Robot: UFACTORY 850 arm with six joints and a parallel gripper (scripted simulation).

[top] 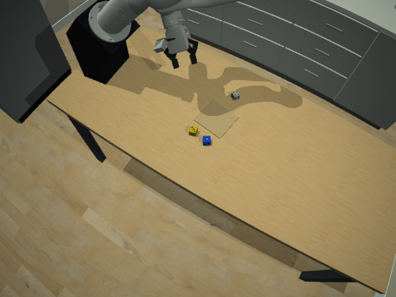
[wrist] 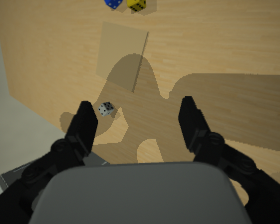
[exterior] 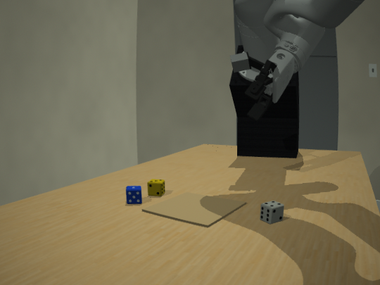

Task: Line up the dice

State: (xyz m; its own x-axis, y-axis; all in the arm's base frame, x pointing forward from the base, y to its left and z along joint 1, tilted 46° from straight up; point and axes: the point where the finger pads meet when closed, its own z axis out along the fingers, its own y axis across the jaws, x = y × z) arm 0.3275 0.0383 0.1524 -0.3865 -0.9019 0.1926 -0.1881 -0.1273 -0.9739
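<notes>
Wooden tabletop (top: 293, 171) carries a tan mat (top: 216, 119) at frame centre, with the white die (top: 235, 95) upper right of it and the yellow die (top: 193, 130) and blue die (top: 207, 140) lower left. Pincer (top: 182, 58) hangs open and empty, upper left of all three.

Colour key, top view. Mat (top: 216, 119): plain tan, slightly darker than the pale wood-grain table (top: 293, 185). At the mat's 7 o'clock, yellow die (top: 193, 130) with black pips; at 6 o'clock, blue die (top: 207, 140) with white pips; at 1 o'clock, grey die (top: 235, 95) with black pips.
</notes>
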